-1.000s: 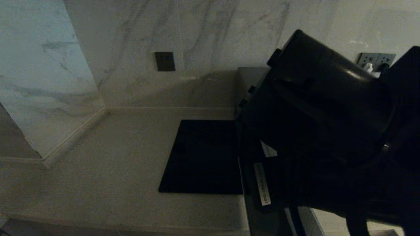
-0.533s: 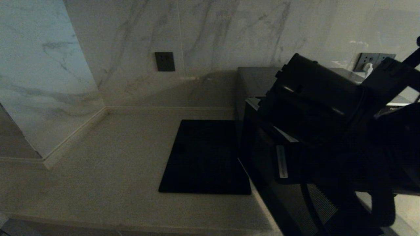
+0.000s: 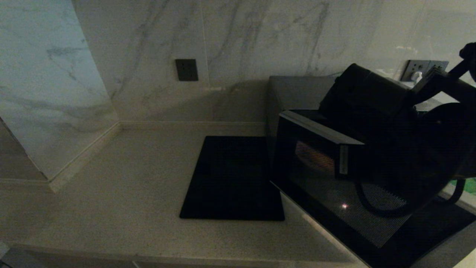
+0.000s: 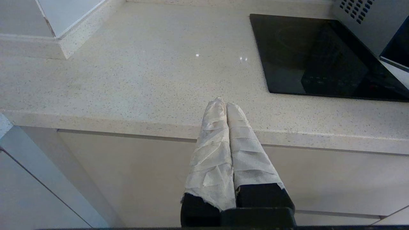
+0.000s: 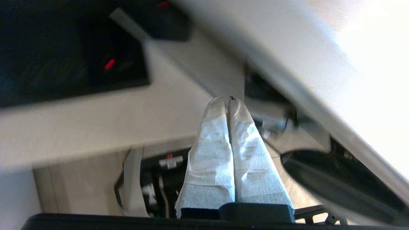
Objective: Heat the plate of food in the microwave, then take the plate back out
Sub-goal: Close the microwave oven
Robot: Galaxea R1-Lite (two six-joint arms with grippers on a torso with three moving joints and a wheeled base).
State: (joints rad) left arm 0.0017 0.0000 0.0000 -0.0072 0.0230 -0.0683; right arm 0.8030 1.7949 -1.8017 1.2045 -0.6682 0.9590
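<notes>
The microwave (image 3: pixel 293 89) stands at the right of the counter. Its dark glass door (image 3: pixel 334 193), hinged on the left, hangs partly open and slants out toward me. An orange-brown patch (image 3: pixel 314 156) shows through the glass; I cannot tell whether it is the plate of food. My right arm (image 3: pixel 390 123) looms dark in front of the oven and hides its button panel. The right gripper (image 5: pixel 227 100) is shut and empty, with blurred door and counter edges around it. My left gripper (image 4: pixel 223 103) is shut and empty, parked low before the counter's front edge.
A flat black square glass cooktop (image 3: pixel 232 178) lies on the speckled counter (image 3: pixel 130 186) just left of the microwave. Marble walls close the back and left corner. A wall socket (image 3: pixel 425 69) sits behind the oven. A bit of green tray (image 3: pixel 463 185) shows far right.
The microwave door has swung from pointing straight out toward me to slanting rightward toward the oven front. My right arm has moved right and back with it, uncovering the oven top.
</notes>
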